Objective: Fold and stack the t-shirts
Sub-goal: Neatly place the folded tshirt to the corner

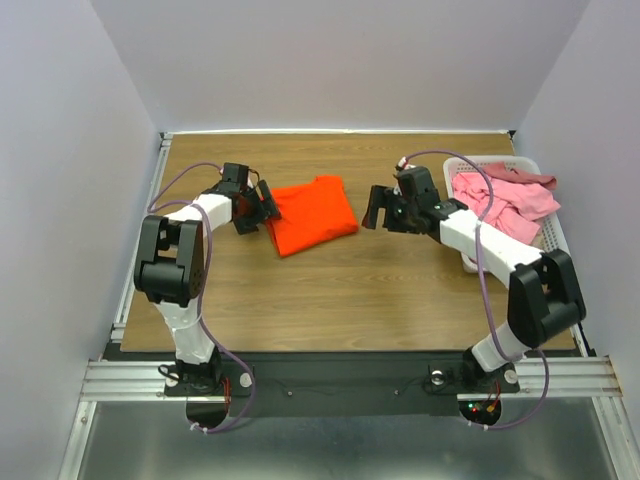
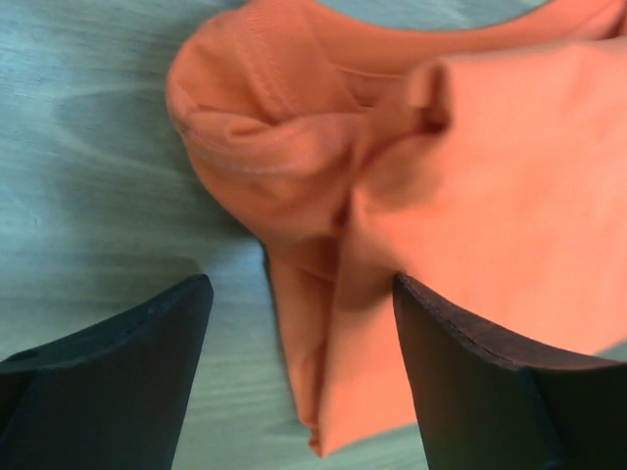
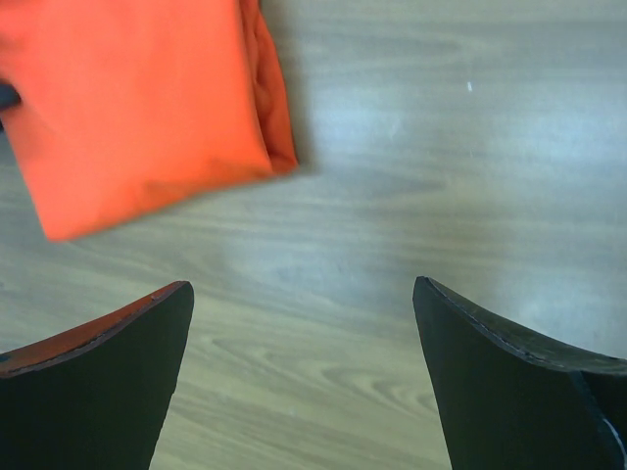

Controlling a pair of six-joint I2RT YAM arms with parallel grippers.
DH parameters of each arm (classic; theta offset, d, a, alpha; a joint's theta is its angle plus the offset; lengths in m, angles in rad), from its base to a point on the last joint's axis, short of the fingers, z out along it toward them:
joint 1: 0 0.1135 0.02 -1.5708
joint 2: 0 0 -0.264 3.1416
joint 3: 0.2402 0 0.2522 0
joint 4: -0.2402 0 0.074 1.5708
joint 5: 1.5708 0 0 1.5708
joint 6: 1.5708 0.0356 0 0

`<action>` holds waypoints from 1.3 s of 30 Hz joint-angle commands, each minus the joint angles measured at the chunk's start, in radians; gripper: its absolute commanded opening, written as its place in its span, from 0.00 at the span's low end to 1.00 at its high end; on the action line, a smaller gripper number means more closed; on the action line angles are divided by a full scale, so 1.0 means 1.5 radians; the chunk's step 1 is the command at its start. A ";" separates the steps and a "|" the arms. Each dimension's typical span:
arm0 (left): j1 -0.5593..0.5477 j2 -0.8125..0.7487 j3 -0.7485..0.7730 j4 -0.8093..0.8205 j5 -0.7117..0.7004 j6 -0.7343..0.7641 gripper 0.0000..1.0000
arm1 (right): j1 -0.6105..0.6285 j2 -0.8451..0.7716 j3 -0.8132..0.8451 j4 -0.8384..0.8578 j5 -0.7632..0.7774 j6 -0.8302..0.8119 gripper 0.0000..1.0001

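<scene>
A bright orange-red t-shirt (image 1: 313, 214) lies folded on the wooden table at the middle back. My left gripper (image 1: 262, 207) is open at its left edge; in the left wrist view the folded corner of the shirt (image 2: 411, 196) lies between the open fingers, unclamped. My right gripper (image 1: 373, 208) is open and empty just right of the shirt, above bare wood; the shirt's corner (image 3: 147, 108) shows at the upper left of the right wrist view. Pink and dusty rose t-shirts (image 1: 510, 200) lie crumpled in the basket at the right.
A white slatted plastic basket (image 1: 551, 235) stands at the table's right edge, behind my right arm. The table (image 1: 330, 300) has bare wood in front of the shirt. Light walls close in the back and sides.
</scene>
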 commanded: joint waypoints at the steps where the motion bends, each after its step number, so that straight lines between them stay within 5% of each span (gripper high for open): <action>1: -0.001 0.035 0.061 0.010 -0.051 0.017 0.72 | 0.002 -0.071 -0.056 0.011 0.028 0.014 1.00; 8: -0.001 0.108 0.147 -0.012 -0.078 0.059 0.39 | 0.002 -0.127 -0.113 0.010 0.079 0.002 1.00; 9: 0.000 0.119 0.176 -0.021 -0.091 0.068 0.21 | 0.002 -0.129 -0.118 0.010 0.090 -0.001 1.00; 11: 0.003 0.151 0.237 -0.063 -0.148 0.103 0.00 | 0.003 -0.138 -0.131 0.010 0.108 -0.001 1.00; 19: 0.071 0.198 0.367 -0.103 -0.157 0.276 0.00 | 0.002 -0.164 -0.165 0.010 0.148 -0.006 1.00; 30: 0.135 0.386 0.706 -0.195 -0.325 0.454 0.00 | 0.001 -0.164 -0.193 0.010 0.222 0.003 1.00; 39: 0.176 0.441 0.766 -0.138 -0.382 0.490 0.00 | 0.001 -0.164 -0.187 0.010 0.265 0.009 1.00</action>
